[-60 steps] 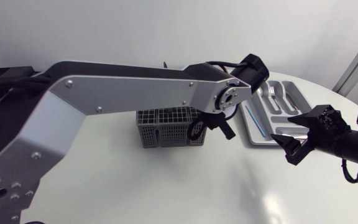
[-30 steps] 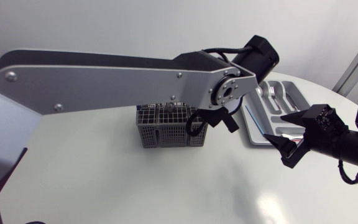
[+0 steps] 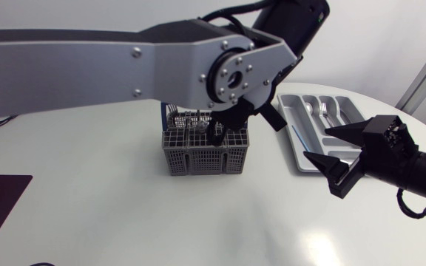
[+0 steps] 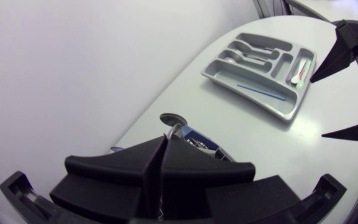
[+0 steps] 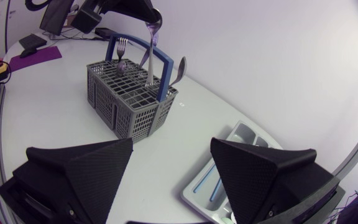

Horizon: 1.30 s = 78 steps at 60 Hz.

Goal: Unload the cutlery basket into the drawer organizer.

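Observation:
The grey cutlery basket [image 3: 204,154] stands mid-table, its blue handle [image 5: 138,46] up, with a fork [image 5: 122,45] and a spoon [image 5: 179,71] sticking out. My left gripper [image 3: 219,131] hangs over the basket, shut on a spoon [image 5: 151,28] just below its bowl. That bowl [image 4: 171,119] pokes out ahead of the pressed-together fingers [image 4: 123,171]. The grey drawer organizer [image 3: 308,159] lies right of the basket and holds spoons [image 4: 247,56] and a thin blue piece [image 4: 266,92]. My right gripper [image 3: 331,151] stands open at the organizer's near end, nothing between its fingers [image 5: 79,168].
My left arm [image 3: 124,66] spans the table's back from the left, high above it. The organizer [image 5: 229,174] sits close to the table's right rim. Bare white tabletop [image 3: 161,222] lies in front of the basket.
My left gripper has risen, with hardly any move sideways, and the arm has risen with it. The right gripper has shifted sideways and risen a little.

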Each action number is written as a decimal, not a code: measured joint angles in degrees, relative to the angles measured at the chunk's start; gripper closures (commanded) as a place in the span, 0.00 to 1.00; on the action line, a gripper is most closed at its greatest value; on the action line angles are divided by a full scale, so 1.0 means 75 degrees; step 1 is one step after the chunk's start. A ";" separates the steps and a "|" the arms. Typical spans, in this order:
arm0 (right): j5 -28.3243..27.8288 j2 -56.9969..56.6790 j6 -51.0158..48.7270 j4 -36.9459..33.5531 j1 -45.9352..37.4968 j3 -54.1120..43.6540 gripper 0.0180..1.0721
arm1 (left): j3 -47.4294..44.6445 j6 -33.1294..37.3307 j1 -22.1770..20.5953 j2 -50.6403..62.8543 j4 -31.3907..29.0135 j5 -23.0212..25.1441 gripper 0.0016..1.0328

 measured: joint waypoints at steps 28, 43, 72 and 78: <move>0.0510 -0.0446 0.1288 0.0676 0.1545 0.0000 0.25 | -0.0787 -0.1606 0.1067 -0.1361 -0.0204 0.4205 0.93; 0.1842 0.0058 0.1361 0.1346 0.2760 0.0000 0.39 | -0.0726 -0.2235 0.1381 -0.0833 -0.0676 0.5490 0.93; 0.2882 0.1046 0.1378 0.1888 0.3573 0.0204 0.60 | -0.0565 -0.2445 0.1381 -0.0624 -0.0863 0.6012 0.93; 0.2946 0.1230 0.1378 0.1923 0.3672 0.0315 0.65 | -0.0545 -0.2550 0.1381 -0.0624 -0.0938 0.6100 0.93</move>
